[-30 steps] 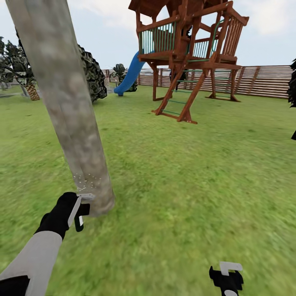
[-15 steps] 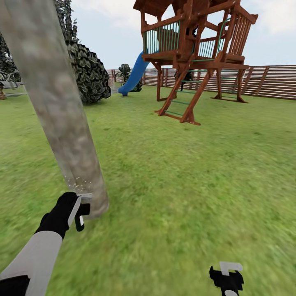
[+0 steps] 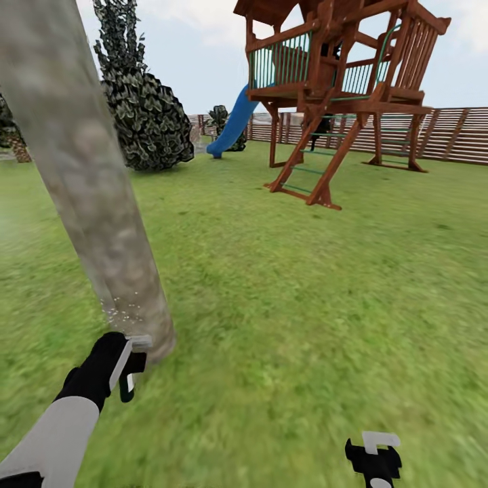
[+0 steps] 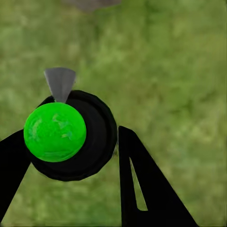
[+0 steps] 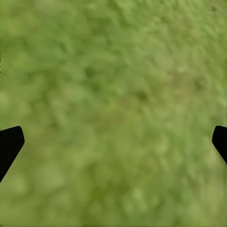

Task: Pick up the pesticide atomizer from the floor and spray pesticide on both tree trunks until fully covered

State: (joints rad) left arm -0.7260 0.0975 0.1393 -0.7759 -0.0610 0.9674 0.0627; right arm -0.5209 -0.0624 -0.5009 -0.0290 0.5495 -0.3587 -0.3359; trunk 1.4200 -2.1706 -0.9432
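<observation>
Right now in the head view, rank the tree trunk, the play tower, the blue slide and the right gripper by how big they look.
1. Tree trunk and play tower: similar, the trunk being much nearer.
2. Blue slide.
3. Right gripper, about alike, partly cut off.

Left arm: extended forward and low.
Left gripper [image 3: 129,369]: fingers closed around the atomizer [image 4: 71,135].
Right gripper [image 3: 374,461]: low, fingers spread wide.
</observation>
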